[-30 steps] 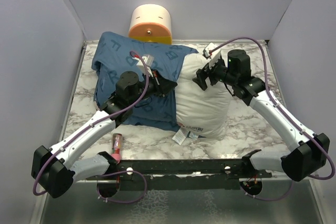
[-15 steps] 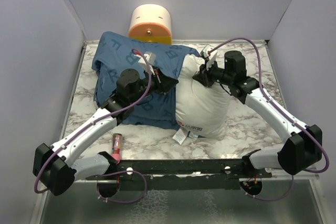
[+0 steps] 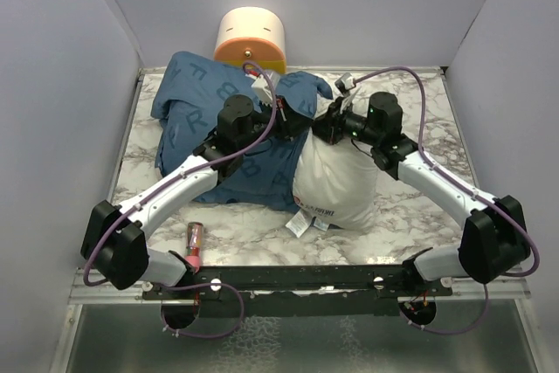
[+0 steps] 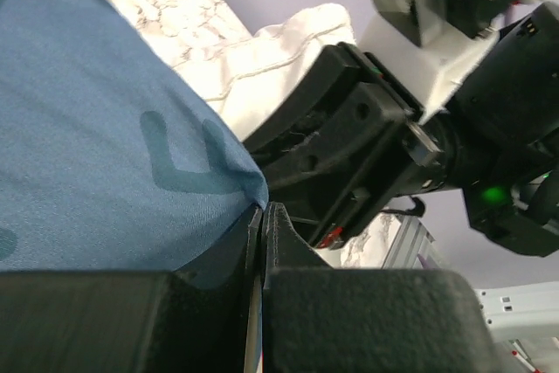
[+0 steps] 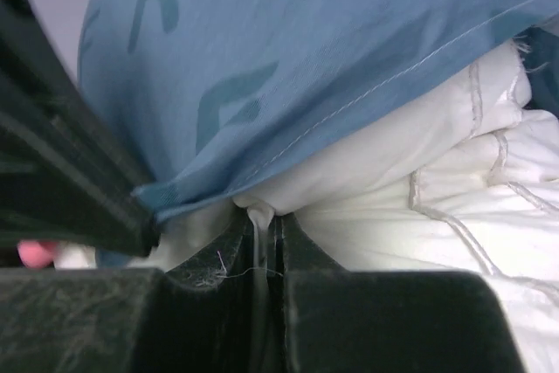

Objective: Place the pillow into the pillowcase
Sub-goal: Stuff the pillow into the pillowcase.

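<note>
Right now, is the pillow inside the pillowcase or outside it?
Mostly inside. The top view shows the pillow's right end bare; the rest lies inside the pillowcase.

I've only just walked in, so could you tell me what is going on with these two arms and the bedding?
The left gripper is shut on an edge of the blue pillowcase. The right gripper is shut on a fold of the white pillow at its far end, where the case's edge drapes over it. Most of the pillow lies inside the case, label end toward the arms.
</note>
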Robot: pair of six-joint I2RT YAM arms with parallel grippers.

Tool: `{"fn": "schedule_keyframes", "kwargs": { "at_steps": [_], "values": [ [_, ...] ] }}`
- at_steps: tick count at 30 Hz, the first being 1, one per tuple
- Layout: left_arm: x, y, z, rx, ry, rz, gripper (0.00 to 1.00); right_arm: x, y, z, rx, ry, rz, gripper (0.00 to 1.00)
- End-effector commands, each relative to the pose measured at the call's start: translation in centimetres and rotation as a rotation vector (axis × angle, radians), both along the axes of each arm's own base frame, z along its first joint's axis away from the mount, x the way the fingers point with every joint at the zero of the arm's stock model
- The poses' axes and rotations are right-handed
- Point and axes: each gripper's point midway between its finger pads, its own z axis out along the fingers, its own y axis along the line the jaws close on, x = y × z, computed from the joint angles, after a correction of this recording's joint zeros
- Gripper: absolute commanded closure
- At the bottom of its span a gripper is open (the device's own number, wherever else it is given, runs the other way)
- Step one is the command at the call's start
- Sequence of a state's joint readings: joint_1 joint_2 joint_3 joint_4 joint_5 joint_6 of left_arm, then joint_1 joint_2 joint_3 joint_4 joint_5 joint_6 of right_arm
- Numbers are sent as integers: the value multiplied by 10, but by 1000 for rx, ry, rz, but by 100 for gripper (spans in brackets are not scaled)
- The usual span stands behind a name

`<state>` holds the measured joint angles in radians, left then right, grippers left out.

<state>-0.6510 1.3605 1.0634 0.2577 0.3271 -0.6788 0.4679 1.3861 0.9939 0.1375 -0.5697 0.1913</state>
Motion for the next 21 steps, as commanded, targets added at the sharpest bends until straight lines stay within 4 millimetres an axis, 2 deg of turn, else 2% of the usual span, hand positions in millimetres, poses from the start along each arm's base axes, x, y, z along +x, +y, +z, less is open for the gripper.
{"fn": "schedule_keyframes", "kwargs": {
  "at_steps": [1, 3, 5, 8, 10, 12, 14, 17, 21],
  "values": [
    [-65, -43, 97, -237, -222, -299, 100, -13, 37, 18, 227, 163, -5, 99],
    [-78, -43, 85, -245, -186, -330, 100, 8, 30, 11, 247, 186, -136, 99],
    [-88, -37, 62, -250, -131, -340, 100, 22, 25, -12, 242, 220, -218, 99],
    [-95, -27, 20, -235, -50, -317, 100, 21, 28, -58, 193, 301, -204, 97],
    [-96, -22, -13, -191, 10, -293, 100, 14, 27, -71, 159, 306, -174, 93],
    [-93, -18, -42, -141, 62, -252, 100, 7, 21, -63, 131, 260, -143, 80],
    [-88, -12, -58, -113, 92, -204, 100, 2, 10, -41, 87, 178, -132, 65],
    [-78, -5, -68, -102, 102, -137, 100, -2, -16, 2, 16, 37, -165, 48],
    [-68, 1, -72, -95, 110, -105, 100, -9, -50, 45, -57, -73, -213, 33]
  ]
}}
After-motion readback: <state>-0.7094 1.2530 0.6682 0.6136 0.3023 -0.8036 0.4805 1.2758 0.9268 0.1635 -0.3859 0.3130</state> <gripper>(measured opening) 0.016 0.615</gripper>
